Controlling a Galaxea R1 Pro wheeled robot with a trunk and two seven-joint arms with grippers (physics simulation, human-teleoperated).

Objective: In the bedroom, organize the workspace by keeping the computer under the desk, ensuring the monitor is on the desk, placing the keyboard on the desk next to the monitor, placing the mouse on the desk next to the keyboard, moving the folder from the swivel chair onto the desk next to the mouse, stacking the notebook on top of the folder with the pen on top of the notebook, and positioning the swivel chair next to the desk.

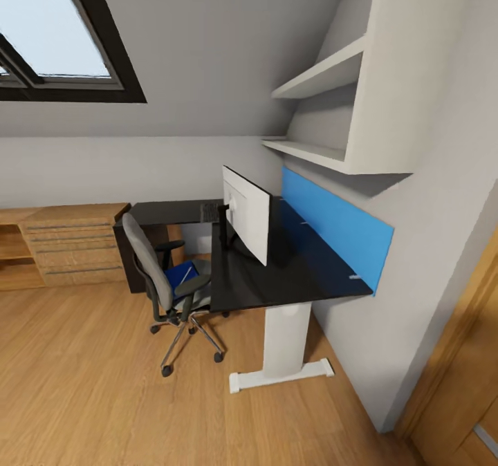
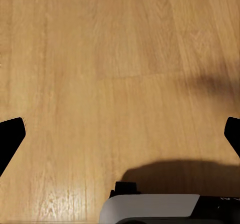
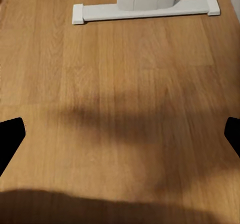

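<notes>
The glossy black desk [image 1: 290, 276] stands on a white leg [image 1: 285, 341] against the right wall. The monitor [image 1: 247, 213] stands on it, white back toward me. Behind the monitor lies a grey keyed slab, the keyboard [image 1: 209, 210]. The swivel chair [image 1: 149, 262] is tucked at the desk's inner corner. The blue folder [image 1: 180, 272] lies on its seat, with a thin white stick, apparently the pen [image 1: 186, 276], across it. Computer, mouse and notebook are hidden. My left gripper [image 2: 120, 134] and right gripper [image 3: 120, 134] hang open over bare floor. The right wrist view takes in the desk's white foot [image 3: 145, 10].
A blue wall panel [image 1: 339, 224] runs behind the desk, with white shelves [image 1: 325, 72] above. A light wooden dresser [image 1: 66, 241] stands at the left wall under a skylight [image 1: 48, 30]. A wooden door [image 1: 463, 369] is at the right. Wood floor [image 1: 90, 397] lies open before the desk.
</notes>
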